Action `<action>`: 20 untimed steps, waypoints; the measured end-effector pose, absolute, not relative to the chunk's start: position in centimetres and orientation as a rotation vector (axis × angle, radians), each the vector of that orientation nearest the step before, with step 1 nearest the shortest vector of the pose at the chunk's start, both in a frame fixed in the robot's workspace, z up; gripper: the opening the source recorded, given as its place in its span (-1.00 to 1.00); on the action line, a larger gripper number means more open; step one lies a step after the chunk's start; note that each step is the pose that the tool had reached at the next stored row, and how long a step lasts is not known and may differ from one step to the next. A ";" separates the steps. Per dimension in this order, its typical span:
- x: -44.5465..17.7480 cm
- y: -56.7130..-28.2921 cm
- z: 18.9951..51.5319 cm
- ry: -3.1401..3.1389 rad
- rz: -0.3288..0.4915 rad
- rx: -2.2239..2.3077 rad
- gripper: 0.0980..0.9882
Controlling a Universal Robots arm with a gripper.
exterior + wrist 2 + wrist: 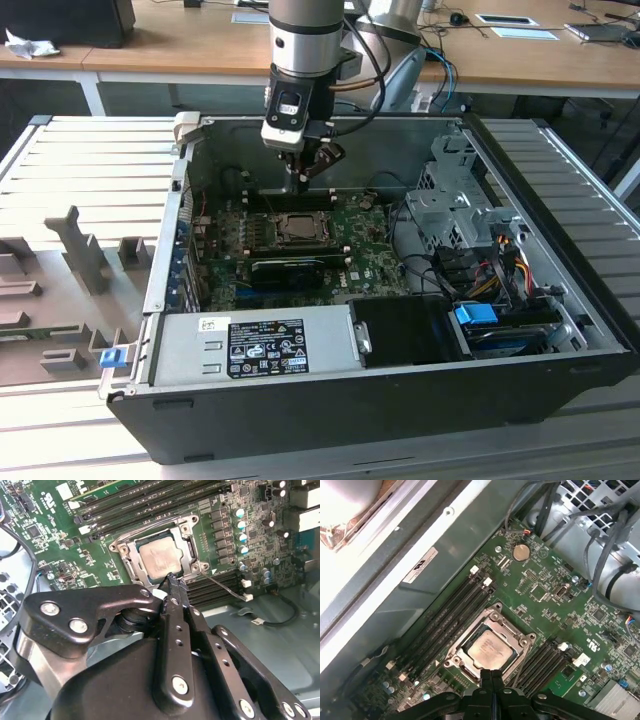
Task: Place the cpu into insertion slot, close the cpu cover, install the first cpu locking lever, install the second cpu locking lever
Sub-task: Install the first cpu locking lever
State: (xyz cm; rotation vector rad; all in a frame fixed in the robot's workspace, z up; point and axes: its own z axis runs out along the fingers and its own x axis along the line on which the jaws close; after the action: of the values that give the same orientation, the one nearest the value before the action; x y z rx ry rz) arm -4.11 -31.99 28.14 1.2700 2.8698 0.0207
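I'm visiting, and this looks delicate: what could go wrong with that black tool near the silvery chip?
The black tool, tips shut, is at the rim of the silver-grey metal frame around the silvery square chip; a slip could scratch the chip or knock small parts on the green circuit board.

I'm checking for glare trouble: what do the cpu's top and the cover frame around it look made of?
The cpu: likely metal, a silvery-grey top with a soft, dull sheen. The cpu cover: seemingly thin stamped sheet metal, brighter silver-grey, glinting along its edges.
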 end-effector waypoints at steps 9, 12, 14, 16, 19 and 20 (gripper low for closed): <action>-4.1 -32.0 28.1 2.953 0.021 1.064 -0.98; -4.1 -32.0 28.1 2.981 0.021 0.984 -0.98; -4.1 -32.0 28.1 2.993 0.021 0.949 -0.98; -4.1 -32.0 28.1 3.003 0.021 0.917 -0.98; -4.1 -32.0 28.1 3.013 0.021 0.886 -0.98; -4.1 -32.0 28.1 3.019 0.021 0.864 -0.98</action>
State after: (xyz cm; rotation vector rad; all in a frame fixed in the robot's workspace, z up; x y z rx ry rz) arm -4.11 -31.99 28.14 0.8642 3.0188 0.0211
